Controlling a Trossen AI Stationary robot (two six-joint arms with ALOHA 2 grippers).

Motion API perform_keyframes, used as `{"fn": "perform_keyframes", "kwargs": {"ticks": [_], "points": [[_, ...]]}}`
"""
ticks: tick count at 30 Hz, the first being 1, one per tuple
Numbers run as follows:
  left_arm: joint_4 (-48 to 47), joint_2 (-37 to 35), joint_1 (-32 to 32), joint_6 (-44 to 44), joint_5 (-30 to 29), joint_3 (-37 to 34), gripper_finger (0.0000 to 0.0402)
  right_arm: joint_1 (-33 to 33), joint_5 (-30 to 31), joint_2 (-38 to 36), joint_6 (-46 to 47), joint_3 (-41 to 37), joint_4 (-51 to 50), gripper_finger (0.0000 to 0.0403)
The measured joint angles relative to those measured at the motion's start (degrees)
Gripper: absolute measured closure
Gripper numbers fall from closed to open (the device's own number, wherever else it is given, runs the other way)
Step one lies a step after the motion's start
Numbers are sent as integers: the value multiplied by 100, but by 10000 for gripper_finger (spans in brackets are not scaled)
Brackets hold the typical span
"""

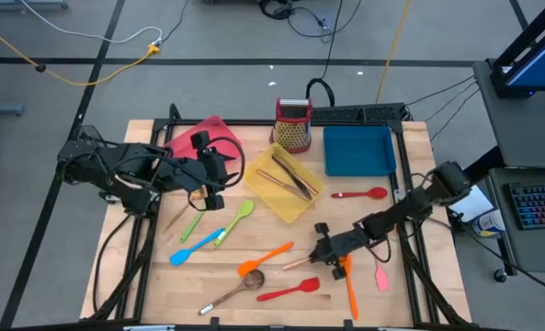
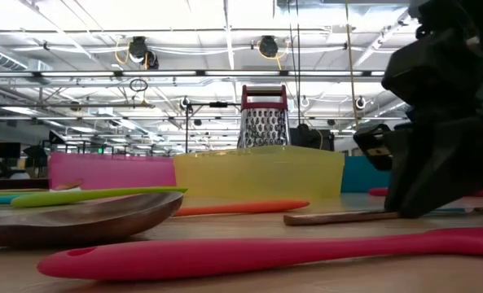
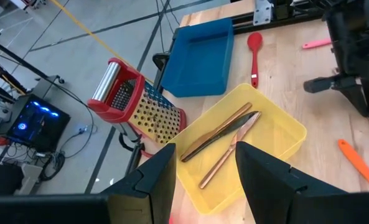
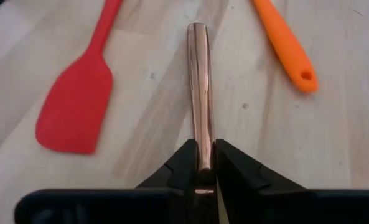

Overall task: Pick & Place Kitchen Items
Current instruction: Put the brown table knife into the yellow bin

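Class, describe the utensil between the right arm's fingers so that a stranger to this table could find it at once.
Start at the yellow rectangular plastic tray in the middle of the wooden table, then move toward the near edge to the right end effector. Its fingers close around a slim copper-coloured metal cutlery piece lying flat between a red silicone spatula and an orange silicone utensil. It alone there is shiny metal.

A yellow tray (image 3: pixel 282 127) at frame centre holds three utensils (image 3: pixel 224 138) lying side by side, a dark one between two copper-coloured ones. A blue tray (image 3: pixel 200 59) and red spoon (image 3: pixel 254 50) sit above; a red-topped grater (image 3: pixel 134 102) stands at left.
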Motion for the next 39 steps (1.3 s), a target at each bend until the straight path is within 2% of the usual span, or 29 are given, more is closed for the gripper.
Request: {"fn": "perform_keyframes", "kwargs": {"ticks": [10, 15, 23, 29, 33, 39], "points": [[-2, 0, 0, -206, 2, 0, 229, -2, 313, -21, 84, 0, 536, 299], [27, 0, 0, -158, -2, 0, 229, 44, 425, -14, -251, -11, 1002, 279], [31, 0, 0, -139, 0, 0, 229, 24, 474, -12, -332, -9, 1155, 270], [33, 0, 0, -134, 0, 0, 229, -60, 468, -19, -352, 17, 1891, 270], [35, 0, 0, -137, 0, 0, 229, -125, 418, -19, -371, 143, 1982, 269], [35, 0, 0, -147, 0, 0, 229, -122, 245, -17, -455, 324, 1988, 238]]}}
